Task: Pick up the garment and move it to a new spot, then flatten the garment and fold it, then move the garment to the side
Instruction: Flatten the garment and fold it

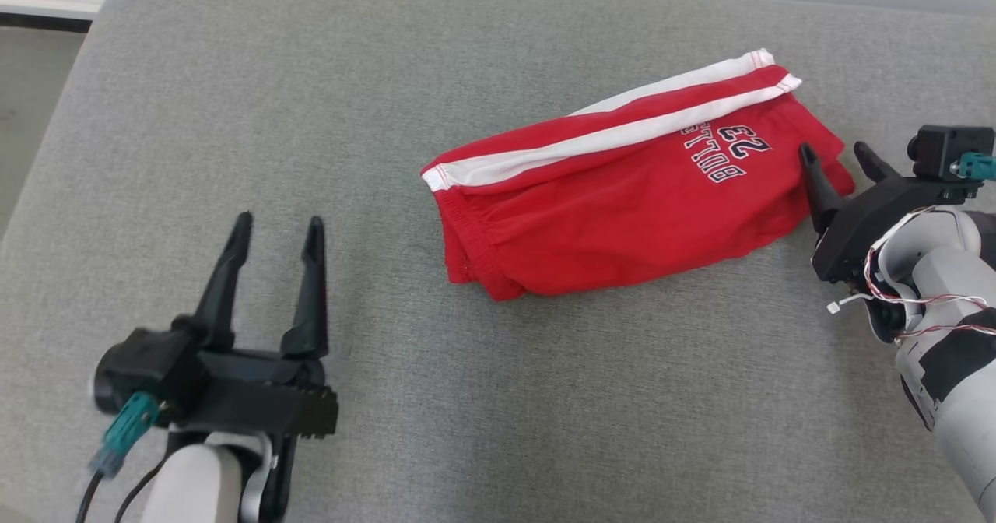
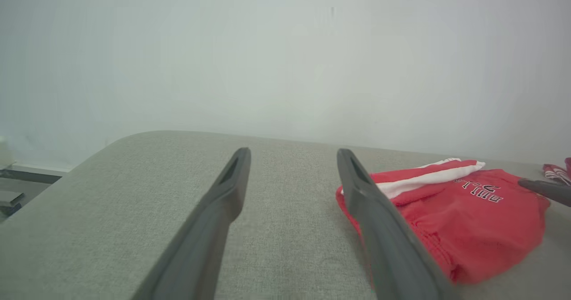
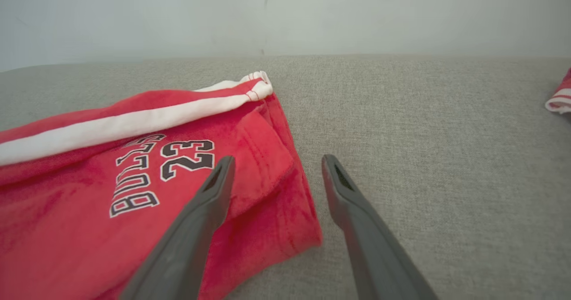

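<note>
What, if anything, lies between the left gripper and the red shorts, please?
Nothing visible does: the grey upholstered surface runs uninterrupted from the open left gripper to the folded red Bulls shorts, which lie to its right.

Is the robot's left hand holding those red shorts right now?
No, the left hand stands open over the grey cushion, well apart from the red shorts, with nothing between its fingers.
</note>
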Controlling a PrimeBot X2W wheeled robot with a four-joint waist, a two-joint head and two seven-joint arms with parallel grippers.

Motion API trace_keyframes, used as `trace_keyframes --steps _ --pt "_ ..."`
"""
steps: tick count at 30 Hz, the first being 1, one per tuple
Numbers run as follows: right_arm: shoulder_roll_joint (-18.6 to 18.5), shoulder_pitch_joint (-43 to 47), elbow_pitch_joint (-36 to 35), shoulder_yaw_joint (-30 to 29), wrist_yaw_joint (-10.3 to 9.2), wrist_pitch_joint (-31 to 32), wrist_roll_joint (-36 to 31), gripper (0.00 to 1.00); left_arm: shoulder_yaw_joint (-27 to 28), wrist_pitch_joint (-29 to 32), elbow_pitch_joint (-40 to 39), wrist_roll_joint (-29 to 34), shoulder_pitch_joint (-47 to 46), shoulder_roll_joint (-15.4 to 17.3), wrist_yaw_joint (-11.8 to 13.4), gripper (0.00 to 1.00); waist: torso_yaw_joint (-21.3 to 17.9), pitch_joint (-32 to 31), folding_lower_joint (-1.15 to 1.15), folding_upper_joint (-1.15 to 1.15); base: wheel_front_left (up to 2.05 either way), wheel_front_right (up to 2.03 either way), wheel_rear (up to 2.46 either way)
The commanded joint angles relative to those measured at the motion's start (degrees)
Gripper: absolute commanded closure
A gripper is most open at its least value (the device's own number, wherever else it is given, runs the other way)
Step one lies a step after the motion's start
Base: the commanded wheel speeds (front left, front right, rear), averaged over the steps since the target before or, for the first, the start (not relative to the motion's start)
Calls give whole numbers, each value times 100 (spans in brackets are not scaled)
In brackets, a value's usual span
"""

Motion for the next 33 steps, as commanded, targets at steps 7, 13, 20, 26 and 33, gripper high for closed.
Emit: trace_keyframes --steps 7,13,20,26,33 --pt "-9 -80 436 39 -16 11 130 0 158 -1 -439 348 382 -51 99 0 175 105 1 0 0 0 0" --pt "108 -80 657 135 -16 57 243 100 122 -1 -550 271 518 -61 196 0 210 163 1 0 0 0 0" --pt "113 150 561 162 -16 -217 525 100 86 0 -450 314 653 -60 223 0 41 -116 1 0 0 0 0" --pt "38 732 180 252 -17 -400 937 100 261 -1 -369 452 956 -59 173 0 -265 -582 1 0 0 0 0" --pt "-321 1593 -324 296 -17 -555 1477 100 487 -1 -376 666 1353 -60 99 0 -576 -985 1 0 0 0 0"
